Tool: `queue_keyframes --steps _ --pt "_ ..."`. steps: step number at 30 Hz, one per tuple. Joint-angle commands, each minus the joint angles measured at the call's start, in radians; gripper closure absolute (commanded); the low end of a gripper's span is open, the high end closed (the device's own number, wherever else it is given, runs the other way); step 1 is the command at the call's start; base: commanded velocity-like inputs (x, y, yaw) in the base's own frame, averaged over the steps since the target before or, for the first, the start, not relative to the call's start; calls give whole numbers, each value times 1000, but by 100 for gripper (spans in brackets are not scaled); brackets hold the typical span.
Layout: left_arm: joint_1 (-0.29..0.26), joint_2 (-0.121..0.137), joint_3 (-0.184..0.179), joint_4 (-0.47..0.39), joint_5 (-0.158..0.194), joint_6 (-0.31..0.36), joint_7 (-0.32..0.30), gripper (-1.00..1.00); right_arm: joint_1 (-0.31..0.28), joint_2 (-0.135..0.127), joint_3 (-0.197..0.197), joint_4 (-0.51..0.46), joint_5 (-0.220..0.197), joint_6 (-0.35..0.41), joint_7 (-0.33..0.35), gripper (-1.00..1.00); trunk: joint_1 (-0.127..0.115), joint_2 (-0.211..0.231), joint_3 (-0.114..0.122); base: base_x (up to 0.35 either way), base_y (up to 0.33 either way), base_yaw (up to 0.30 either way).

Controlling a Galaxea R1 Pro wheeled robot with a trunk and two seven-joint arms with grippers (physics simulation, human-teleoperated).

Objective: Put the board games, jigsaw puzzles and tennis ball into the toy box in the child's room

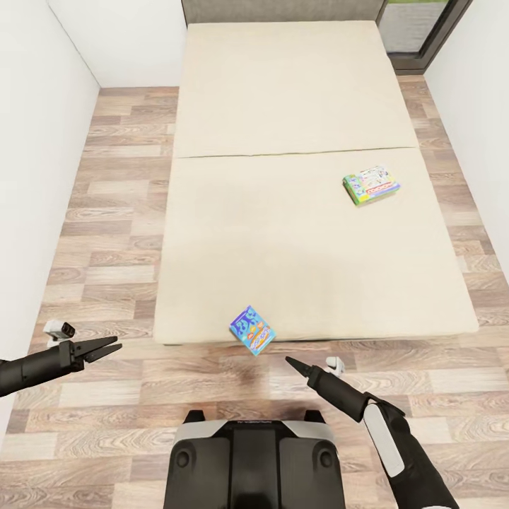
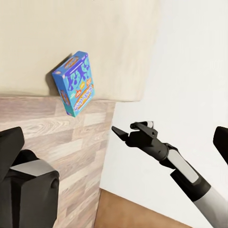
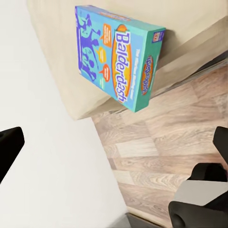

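A small blue board game lettered "Balderdash" lies at the near edge of the beige bed, tilted and overhanging the wood floor; the left wrist view shows the same blue box. A second board game, green, white and red, lies flat on the bed's right side. My left gripper hangs open over the floor, left of the blue box. My right gripper is open and empty too, just right of and below the blue box, pointing toward it. The table and the toy box are out of view.
White walls close in on both sides, with strips of wood-plank floor along the bed. A grey headboard and a grey-framed window stand at the far end. My dark base sits just before the bed's foot.
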Motion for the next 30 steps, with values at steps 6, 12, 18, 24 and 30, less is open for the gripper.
queue_keyframes --steps 6,12,18,24,30 --pt "0 -1 -2 0 2 10 -6 -100 -23 41 -4 26 -3 8 -12 -100 23 -43 -20 0 0 0" --pt "0 -2 -6 0 4 10 -7 -100 -38 54 -4 94 -32 7 -24 -100 46 -85 -38 0 0 0" --pt "0 -3 -8 0 5 10 -7 -100 -41 53 -4 107 -79 8 -28 -100 69 -127 -57 0 0 0" --pt "0 -4 -9 0 5 10 -7 -100 -42 52 -5 109 -89 9 -29 -100 92 -169 -76 0 0 0" --pt "0 -4 -10 0 5 10 -7 -100 -42 49 -5 109 -92 10 -29 -100 115 -211 -95 0 0 0"
